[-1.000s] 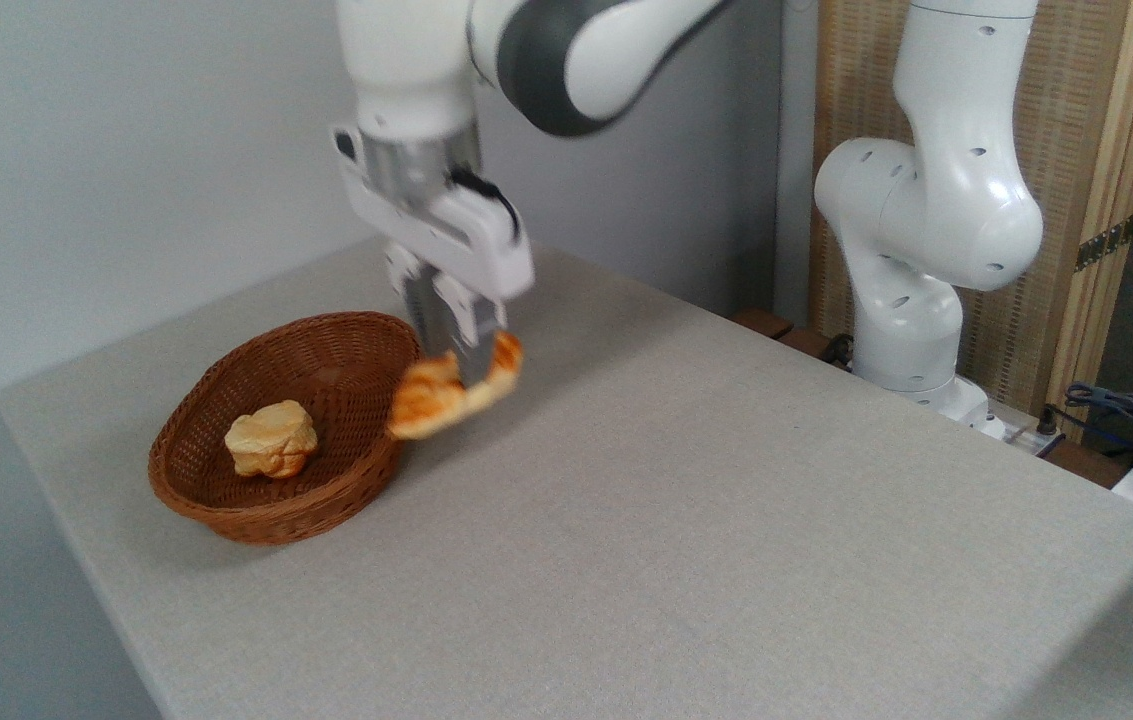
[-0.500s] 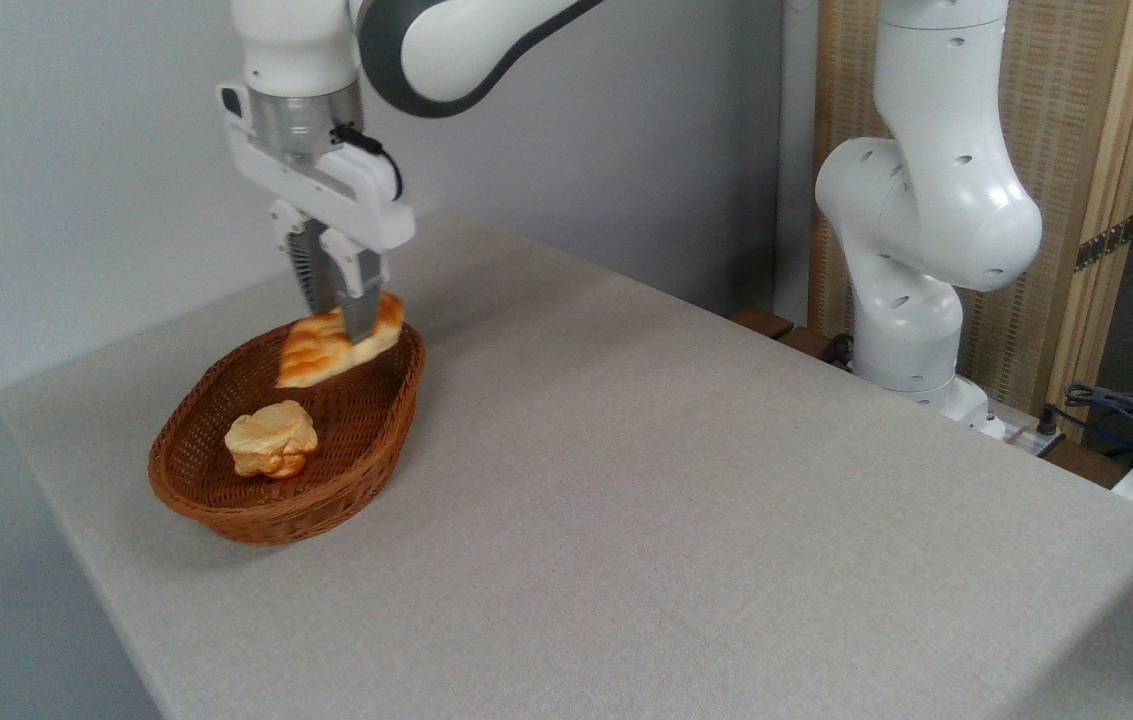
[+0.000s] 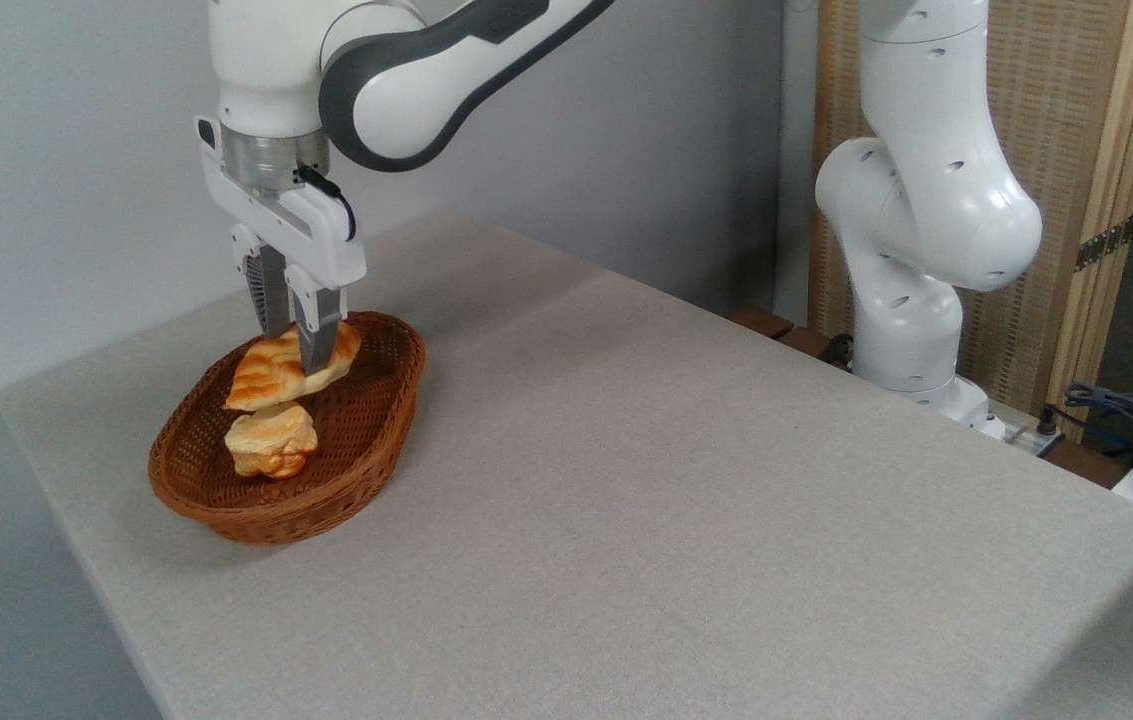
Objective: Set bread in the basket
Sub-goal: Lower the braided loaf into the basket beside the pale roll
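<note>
The reddish-brown wicker basket (image 3: 381,405) sits near the table's left edge. Above its middle hangs the braided orange-brown bread (image 3: 271,370), tilted with its left end lower. My gripper (image 3: 298,345) is opening around the bread from above, its fingers on either side of the loaf near the right half. The loaf hovers just over a pale-yellow round bun (image 3: 271,441) that lies on the basket's floor; I cannot tell whether the two touch.
The grey table (image 3: 686,500) spreads to the right and front of the basket. My arm's white base (image 3: 911,330) stands at the table's far right edge, with cables (image 3: 1126,410) and a wooden screen behind it. A wall runs behind the basket.
The gripper has carried the bread leftward, from beside the basket's right rim to above its middle, and slightly lower over the bun. The basket and bun have not moved.
</note>
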